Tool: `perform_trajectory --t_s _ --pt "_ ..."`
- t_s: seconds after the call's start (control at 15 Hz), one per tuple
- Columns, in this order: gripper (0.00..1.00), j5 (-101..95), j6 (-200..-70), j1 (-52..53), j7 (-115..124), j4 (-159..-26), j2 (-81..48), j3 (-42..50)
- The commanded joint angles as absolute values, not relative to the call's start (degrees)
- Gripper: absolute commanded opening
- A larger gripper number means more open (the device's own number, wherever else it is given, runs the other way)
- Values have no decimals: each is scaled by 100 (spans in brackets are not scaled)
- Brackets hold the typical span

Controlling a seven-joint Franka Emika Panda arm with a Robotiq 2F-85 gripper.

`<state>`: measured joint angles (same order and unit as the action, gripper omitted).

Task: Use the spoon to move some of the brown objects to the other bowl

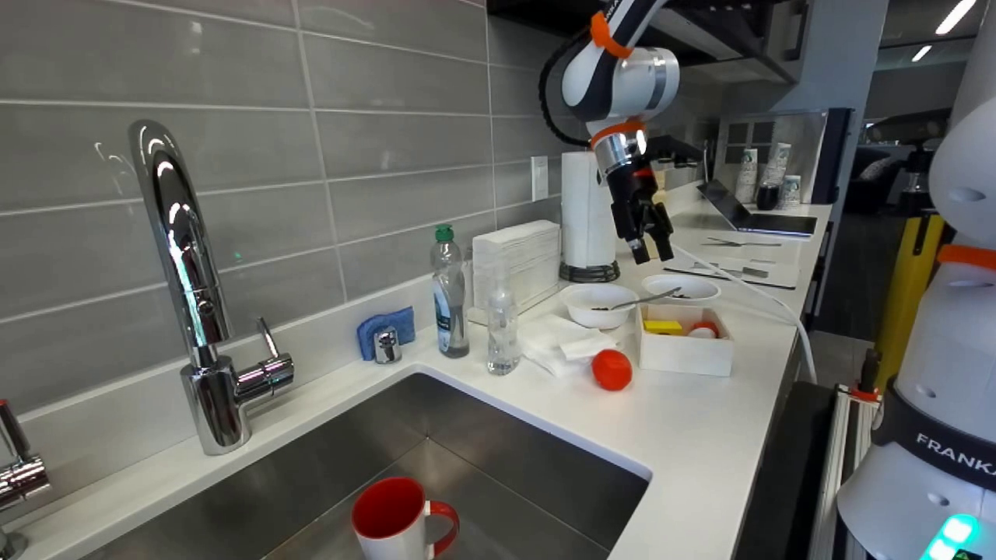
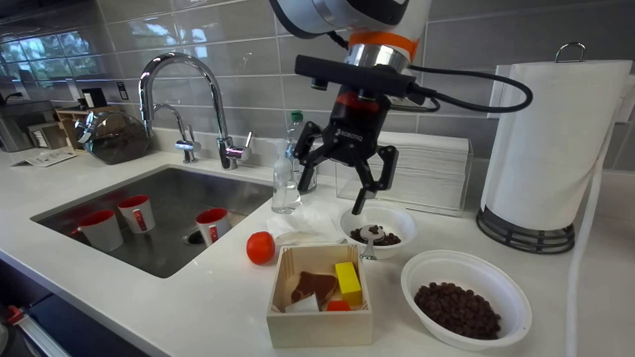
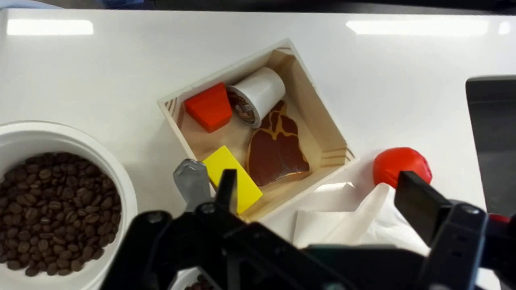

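Observation:
A white bowl (image 2: 461, 265) holds many brown beans (image 2: 459, 311); it also shows in the wrist view (image 3: 122, 173) at the left. Another white bowl (image 2: 403, 223) holds fewer brown beans and stands further back, near the paper napkins. The silvery-grey spoon (image 2: 369, 248) rests in that bowl, its handle leaning out over the rim. In the wrist view the spoon's handle end (image 3: 192, 182) shows beside my left finger. My gripper (image 2: 331, 196) is open and empty, above and beside the bowl with the spoon. In the wrist view my gripper (image 3: 317, 183) mostly hides that bowl.
A wooden box (image 2: 317, 329) with a yellow block and toy food stands in front of the spoon's bowl. A red ball (image 2: 260, 247) and crumpled napkins (image 2: 302, 223) lie beside it. Bottles, a napkin holder (image 2: 431, 173) and a paper towel roll (image 2: 550, 148) stand behind. The sink (image 2: 173, 218) is beyond.

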<state>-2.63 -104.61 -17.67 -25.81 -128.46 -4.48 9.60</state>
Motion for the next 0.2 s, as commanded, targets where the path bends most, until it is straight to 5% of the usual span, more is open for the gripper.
perform_trajectory --t_s 0.0,0.13 --pt "100 -399 -10939 -1501 -2038 -13606 412 1025" --pt "100 -447 -11021 -1424 -1833 -13767 632 1031"
